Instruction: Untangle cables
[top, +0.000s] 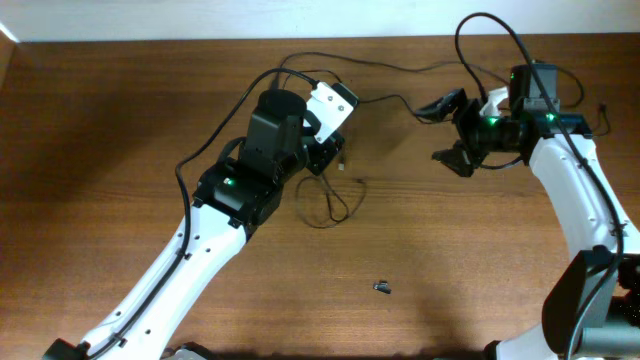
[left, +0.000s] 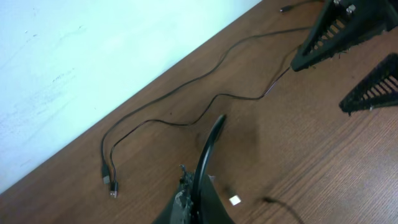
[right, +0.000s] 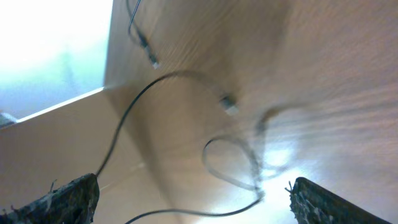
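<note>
Thin black cables (top: 400, 68) run along the far side of the table between the two arms. One loop (top: 322, 205) lies just below my left gripper (top: 325, 158). In the left wrist view my left gripper (left: 198, 190) is shut on a cable (left: 211, 140) that rises out of its jaws. Two more cables (left: 186, 121) lie beyond it and end in plugs (left: 109, 182) at the left. My right gripper (top: 447, 132) is open and empty, hovering right of the cables. In the right wrist view its fingers (right: 193, 182) straddle a blurred cable loop (right: 230, 163) and a plug (right: 229, 104).
A tiny dark loose piece (top: 382, 288) lies on the wooden table (top: 480, 260) toward the front. A white wall (left: 74, 56) borders the table's far edge. Thicker black robot cables (top: 490, 30) arch over the right arm. My right gripper's fingers show in the left wrist view (left: 329, 34).
</note>
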